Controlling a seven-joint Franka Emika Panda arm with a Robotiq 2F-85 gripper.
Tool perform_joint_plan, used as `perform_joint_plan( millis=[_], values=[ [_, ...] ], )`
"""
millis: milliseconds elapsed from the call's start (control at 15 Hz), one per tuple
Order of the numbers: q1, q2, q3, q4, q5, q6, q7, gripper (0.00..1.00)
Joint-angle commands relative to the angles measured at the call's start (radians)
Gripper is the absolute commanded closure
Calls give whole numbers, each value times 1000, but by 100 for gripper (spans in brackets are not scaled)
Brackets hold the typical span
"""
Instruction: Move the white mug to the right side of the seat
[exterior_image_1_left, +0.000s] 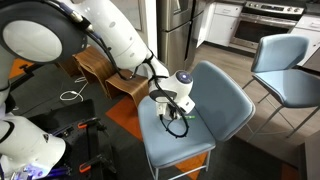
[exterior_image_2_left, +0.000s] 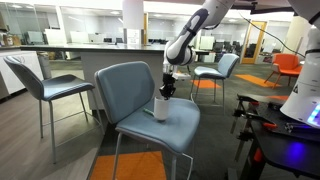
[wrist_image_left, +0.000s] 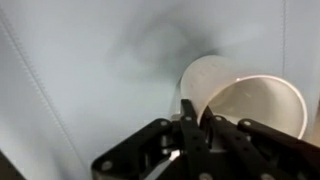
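Observation:
The white mug (exterior_image_2_left: 162, 107) stands upright near the middle of the blue-grey seat (exterior_image_2_left: 182, 128), at or just above the cushion; I cannot tell which. My gripper (exterior_image_2_left: 168, 91) comes down from above and is shut on the mug's rim. In the wrist view one finger is inside and one outside the mug (wrist_image_left: 252, 102), with the gripper (wrist_image_left: 195, 115) pinching its wall over the seat (wrist_image_left: 80, 70). In an exterior view the gripper (exterior_image_1_left: 172, 104) hides most of the mug above the seat (exterior_image_1_left: 220, 105).
A thin green-and-white stick (exterior_image_2_left: 149, 113) lies on the seat beside the mug. More blue-grey chairs (exterior_image_1_left: 290, 70) (exterior_image_2_left: 45, 85) stand nearby. A wooden stool (exterior_image_1_left: 100, 65) sits behind the arm. A white robot base (exterior_image_2_left: 305, 95) is at the side.

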Motion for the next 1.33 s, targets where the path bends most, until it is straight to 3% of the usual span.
perform_joint_plan(
  millis=[0,800,1267],
  values=[
    [25,-74,-52,-58,-80,-16,1,97],
    [38,16,-179,19,-168,51,73,97],
    [53,78,-184,97,-188,73,82,97]
  ],
)
